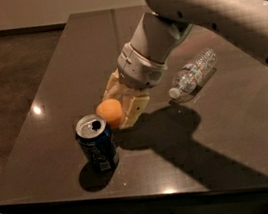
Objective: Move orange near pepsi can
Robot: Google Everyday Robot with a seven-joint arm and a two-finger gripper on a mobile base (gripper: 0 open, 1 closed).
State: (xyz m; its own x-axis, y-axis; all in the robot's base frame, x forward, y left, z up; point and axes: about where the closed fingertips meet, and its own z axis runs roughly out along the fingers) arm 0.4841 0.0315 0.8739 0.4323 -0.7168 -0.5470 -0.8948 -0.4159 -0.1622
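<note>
The orange (109,112) is a small round fruit held between the cream fingers of my gripper (116,109), just above the dark table (214,132). The gripper is shut on it, one finger (133,110) showing to its right. The pepsi can (96,142) stands upright, dark blue with a silver opened top, right in front and to the left of the orange, almost touching it. My white arm reaches in from the upper right.
A clear plastic water bottle (192,74) lies on its side to the right of the gripper. The table's front edge runs close below the can, its left edge slants away toward the far side. The floor lies to the left.
</note>
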